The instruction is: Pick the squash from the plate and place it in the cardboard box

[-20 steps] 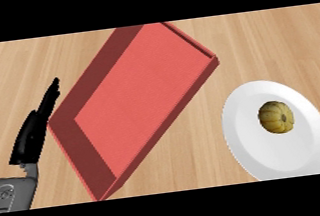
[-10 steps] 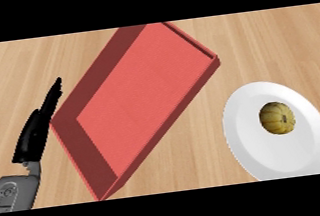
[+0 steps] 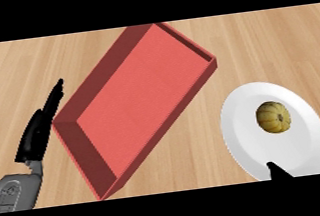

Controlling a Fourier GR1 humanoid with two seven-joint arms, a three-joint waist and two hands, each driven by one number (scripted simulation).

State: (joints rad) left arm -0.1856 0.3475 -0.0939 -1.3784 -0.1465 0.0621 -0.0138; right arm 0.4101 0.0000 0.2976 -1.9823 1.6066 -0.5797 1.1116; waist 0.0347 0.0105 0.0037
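Observation:
A small round yellow-green squash (image 3: 273,116) lies on a white plate (image 3: 251,145) at the right of the counter. The cardboard box (image 3: 136,100) is a shallow red tray-like box, set diagonally in the middle of the view with nothing in it. My right hand (image 3: 277,172) only just shows at the lower right edge: black tips, spread apart, rise over the plate's near rim, below the squash and not touching it. My left hand (image 3: 38,131) rests open at the left, fingers straight and pointing up, just beside the box's left wall.
The light wooden counter (image 3: 10,73) stretches all around the box and the plate. A strip of bare wood (image 3: 202,125) separates the box's right wall from the plate.
Black tips of my right hand have risen into view at the lower right over the plate's near rim. The left hand, box, plate and squash stay where they were.

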